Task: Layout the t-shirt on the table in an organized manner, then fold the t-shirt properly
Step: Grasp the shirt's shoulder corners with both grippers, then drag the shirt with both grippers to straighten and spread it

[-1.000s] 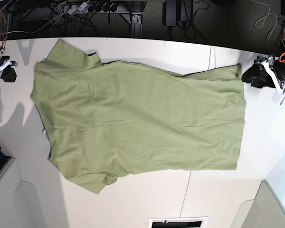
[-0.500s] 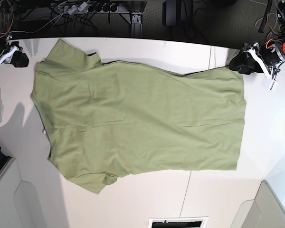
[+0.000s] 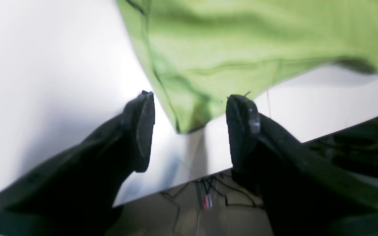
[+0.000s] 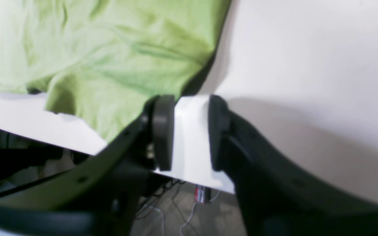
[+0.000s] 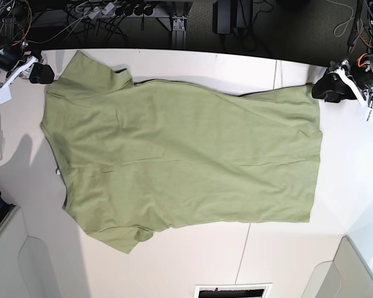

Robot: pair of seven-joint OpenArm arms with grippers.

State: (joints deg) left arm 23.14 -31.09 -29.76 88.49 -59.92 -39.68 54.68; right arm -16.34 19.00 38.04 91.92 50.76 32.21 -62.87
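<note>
The olive-green t-shirt is the landmark: it lies spread flat on the white table, hem end toward the base view's right, sleeves and collar toward its left. It is soft matte cotton with shallow creases across the body and a darker stitched hem along its edges.

Nearest the camera in the base view, below the shirt, a dark slotted vent sits in the tabletop, with pale grey panels at both lower corners. A thin dark seam runs across the table under the shirt.

At the shirt's upper right corner the left gripper hovers just off the cloth. Its black fingers are spread wide, holding nothing; the pointed hem corner shows between them, short of the table's far edge.

At the shirt's upper left, beside the sleeve, the right gripper has its rounded black pads partly apart with only bare white table between them. The left pad sits just beside the cloth's edge; I cannot tell whether they touch.

Beyond the shirt, past the table's far edge, lie a dark floor, tangled cables and a metal frame leg.
</note>
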